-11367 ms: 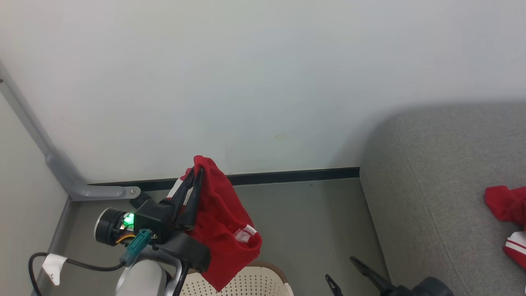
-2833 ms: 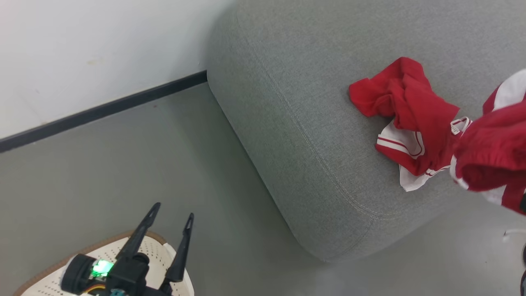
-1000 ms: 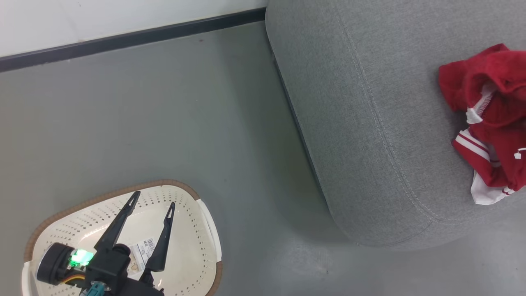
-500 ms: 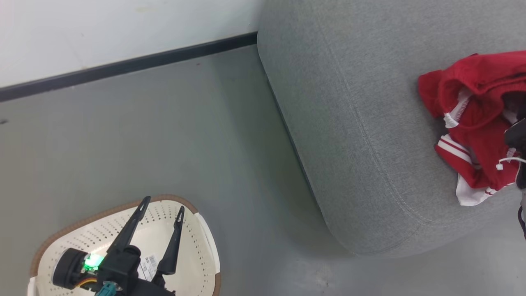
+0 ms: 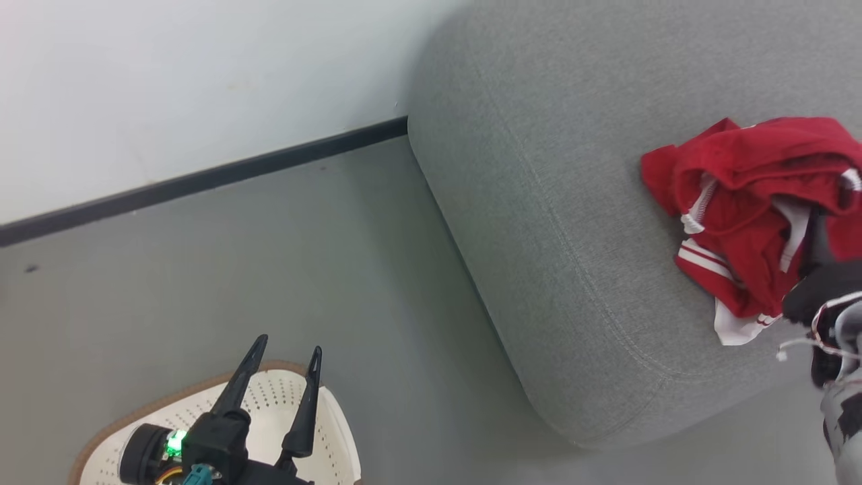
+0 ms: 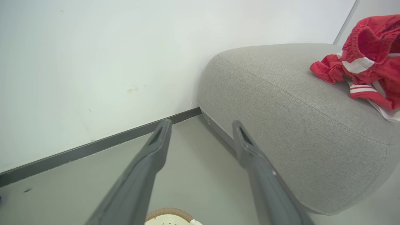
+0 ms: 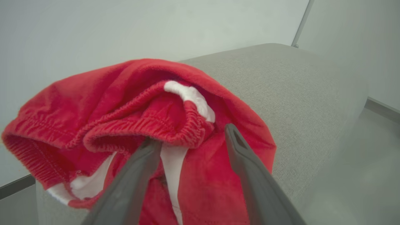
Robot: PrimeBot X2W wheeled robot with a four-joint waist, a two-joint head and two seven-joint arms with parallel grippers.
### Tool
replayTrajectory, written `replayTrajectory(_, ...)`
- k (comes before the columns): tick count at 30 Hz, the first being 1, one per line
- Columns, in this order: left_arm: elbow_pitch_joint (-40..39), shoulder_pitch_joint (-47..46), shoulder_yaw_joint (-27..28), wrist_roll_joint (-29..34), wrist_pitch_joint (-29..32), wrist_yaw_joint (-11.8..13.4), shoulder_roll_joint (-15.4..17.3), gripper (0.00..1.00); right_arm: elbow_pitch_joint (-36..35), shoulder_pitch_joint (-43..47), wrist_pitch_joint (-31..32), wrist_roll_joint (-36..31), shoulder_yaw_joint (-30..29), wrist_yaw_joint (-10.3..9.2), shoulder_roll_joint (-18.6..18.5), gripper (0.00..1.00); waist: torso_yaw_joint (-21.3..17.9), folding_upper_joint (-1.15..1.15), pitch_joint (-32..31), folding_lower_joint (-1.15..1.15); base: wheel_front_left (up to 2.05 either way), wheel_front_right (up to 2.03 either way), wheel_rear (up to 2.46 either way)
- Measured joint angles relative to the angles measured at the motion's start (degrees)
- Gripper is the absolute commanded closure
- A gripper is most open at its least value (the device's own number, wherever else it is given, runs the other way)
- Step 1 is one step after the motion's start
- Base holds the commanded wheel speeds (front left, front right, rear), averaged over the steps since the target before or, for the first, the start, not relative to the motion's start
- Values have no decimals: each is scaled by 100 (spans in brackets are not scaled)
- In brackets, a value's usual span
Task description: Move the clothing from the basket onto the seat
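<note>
The clothing (image 5: pixel 741 202), red with white stripe trim, lies bunched on the grey seat (image 5: pixel 539 202) toward its right end. My right gripper (image 5: pixel 818 229) is at the pile's right side. In the right wrist view this gripper (image 7: pixel 190 137) is open, with its left fingertip tucked under a red elastic waistband (image 7: pixel 140 125). My left gripper (image 5: pixel 288 347) is open and holds nothing, above the cream basket (image 5: pixel 330 417). The visible part of the basket's inside is bare. The left wrist view looks past these open fingers (image 6: pixel 156 150) to the seat (image 6: pixel 281 100) and the clothing (image 6: pixel 368 62).
A pale wall (image 5: pixel 168 87) with a dark skirting strip (image 5: pixel 202 182) runs behind. Grey floor (image 5: pixel 303 269) separates the basket from the seat's rounded left end. The basket's brown rim (image 6: pixel 170 214) shows at the bottom of the left wrist view.
The head camera has shifted, so the whole picture moved. My right gripper has moved to the right edge against the clothing pile and is open wide. My left gripper has opened over the basket.
</note>
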Motion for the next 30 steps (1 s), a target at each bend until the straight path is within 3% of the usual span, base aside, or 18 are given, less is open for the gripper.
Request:
replayTrajectory(5, 60, 61, 67, -37, 0, 30, -56, 0, -299, 455, -8, -208, 191, 42, 15, 0, -63, 0, -251, 0, 0, 0, 0)
replayTrajectory(10, 135, 114, 78, -46, 0, 52, -170, 0, -958, 938, -56, -353, 405, 224, 20, 0, -120, 0, -495, 0, 0, 0, 0)
replayTrajectory(21, 177, 131, 167, -111, 0, 136, -296, 0, -3856, 2109, -57, -359, 604, 369, 98, 0, -106, 0, -1006, 0, 0, 0, 0)
replayTrajectory(30, 111, 157, 253, -113, 0, 282, -374, 0, -5435, 3038, -99, 33, 656, 417, 256, 0, 216, -1, -1326, 1, 0, 0, 0)
